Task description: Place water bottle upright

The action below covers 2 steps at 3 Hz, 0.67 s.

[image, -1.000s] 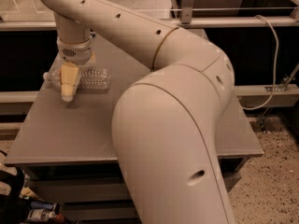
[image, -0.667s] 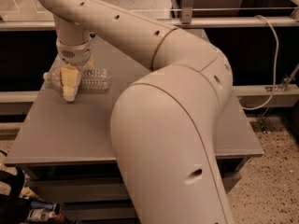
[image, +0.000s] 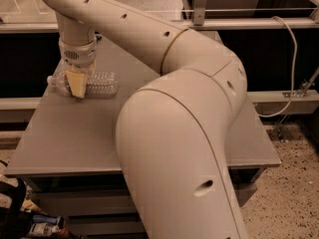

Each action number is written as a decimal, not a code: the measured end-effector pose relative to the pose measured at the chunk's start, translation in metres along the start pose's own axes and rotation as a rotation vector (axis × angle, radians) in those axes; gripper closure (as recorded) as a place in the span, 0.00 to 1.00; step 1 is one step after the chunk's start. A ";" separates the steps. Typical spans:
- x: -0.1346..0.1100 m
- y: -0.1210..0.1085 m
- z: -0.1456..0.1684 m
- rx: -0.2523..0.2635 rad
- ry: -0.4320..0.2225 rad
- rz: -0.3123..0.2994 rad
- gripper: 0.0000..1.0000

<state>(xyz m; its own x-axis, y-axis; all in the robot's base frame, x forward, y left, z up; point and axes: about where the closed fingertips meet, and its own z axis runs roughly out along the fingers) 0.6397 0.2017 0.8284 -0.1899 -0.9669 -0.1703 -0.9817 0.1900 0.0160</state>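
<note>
The water bottle [image: 102, 83] lies on its side on the grey table [image: 70, 138], near the back left. It is clear and ribbed, and its white cap end [image: 50, 79] points left. My gripper [image: 77, 91] comes straight down from above and sits over the bottle's label part, hiding the middle of the bottle. The tan tip of the gripper stands in front of the bottle, down near the table top.
My own large arm [image: 184, 133] fills the middle and right of the view and hides much of the table. A metal rail [image: 199, 19] runs behind the table. A cable [image: 291, 59] hangs at the right. Clutter [image: 40, 228] lies on the floor at the lower left.
</note>
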 end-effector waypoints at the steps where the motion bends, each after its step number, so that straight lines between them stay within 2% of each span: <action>1: -0.001 0.000 -0.005 0.000 0.000 0.000 0.95; 2: -0.006 -0.004 -0.008 0.010 -0.013 -0.014 1.00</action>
<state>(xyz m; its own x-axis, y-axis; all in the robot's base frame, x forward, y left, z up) 0.6451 0.2053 0.8372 -0.1756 -0.9673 -0.1831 -0.9840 0.1780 0.0037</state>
